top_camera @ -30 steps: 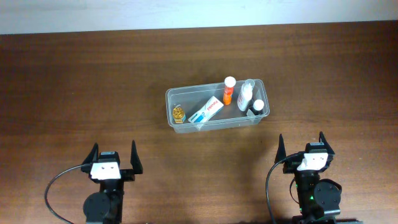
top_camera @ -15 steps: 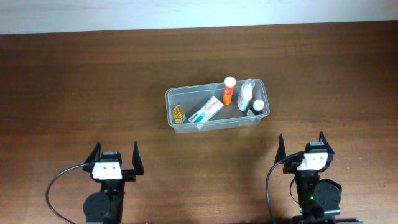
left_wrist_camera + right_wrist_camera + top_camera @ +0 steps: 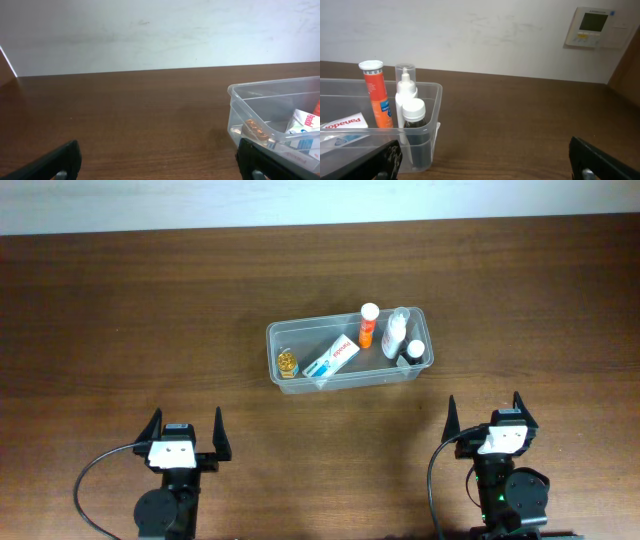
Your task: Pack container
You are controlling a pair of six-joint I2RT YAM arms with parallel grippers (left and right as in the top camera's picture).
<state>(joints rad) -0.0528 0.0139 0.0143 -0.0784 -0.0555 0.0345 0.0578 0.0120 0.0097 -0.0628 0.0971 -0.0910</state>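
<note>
Overhead, the container point(image 3: 318, 320) lies with its long axis left to right and its right end angled slightly away. It sits forward-right of the left gripper point(image 3: 185, 420) and forward-left of the right gripper point(image 3: 484, 405), both spread wide and empty. The left wrist sees its left end ahead on the right. The right wrist sees its right end ahead-left, an orange tube point(image 3: 379, 100) upright inside.

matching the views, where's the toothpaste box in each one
Overhead: toothpaste box lies flat, left of the orange tube.
Left wrist: the box sits at the right edge.
Right wrist: the box sits bottom left, beside the tube.
Shared landmark: the container.
</note>
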